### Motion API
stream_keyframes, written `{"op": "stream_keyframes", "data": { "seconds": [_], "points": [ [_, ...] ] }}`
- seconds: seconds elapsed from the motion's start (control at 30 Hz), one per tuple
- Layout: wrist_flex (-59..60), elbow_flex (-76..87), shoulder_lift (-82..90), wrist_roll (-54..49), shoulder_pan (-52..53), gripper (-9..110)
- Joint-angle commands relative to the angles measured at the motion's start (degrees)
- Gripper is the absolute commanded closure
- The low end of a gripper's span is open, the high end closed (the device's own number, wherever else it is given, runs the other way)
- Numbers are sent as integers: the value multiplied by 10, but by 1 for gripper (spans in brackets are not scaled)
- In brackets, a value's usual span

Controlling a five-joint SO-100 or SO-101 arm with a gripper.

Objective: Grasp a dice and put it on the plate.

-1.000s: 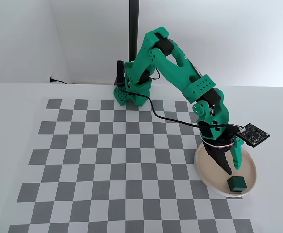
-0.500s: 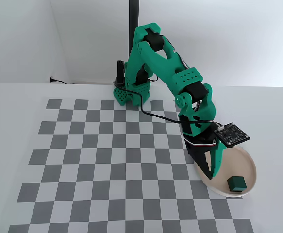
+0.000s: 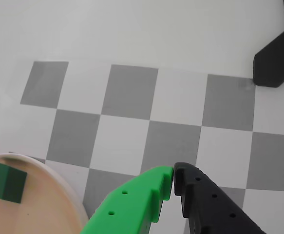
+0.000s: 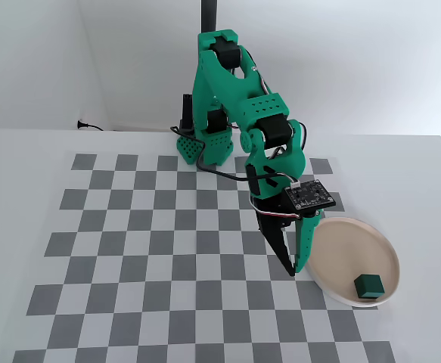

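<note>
Arm is bending forward, hand (image 4: 293, 270) pointing down just left of the plate (image 4: 386, 249). Fingers are touching, holding nothing. Dice (image 4: 370, 286) is sitting on the plate, seemingly near its front rim.

In the fixed view the checkered mat (image 4: 167, 249) lies on the worktop (image 4: 23, 151), and the arm's base (image 4: 205, 147) stands at its far edge. The plate (image 4: 340, 295) lies at the right side of the mat, near the front. The dice (image 4: 370, 286) sits in the plate, close to its front right rim. The tool (image 4: 293, 268) hangs over the mat just left of the plate, tips together, apart from the dice.
</note>
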Motion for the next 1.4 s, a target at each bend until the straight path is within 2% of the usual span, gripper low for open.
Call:
{"op": "stream_keyframes", "data": {
  "seconds": [0.0,0.63,1.03,1.37],
  "points": [
    [-20,9,80,6,11,106],
    [-103,221,219,91,25,106],
    [-135,330,313,206,47,106],
    [-153,361,299,285,85,106]
  ]
}}
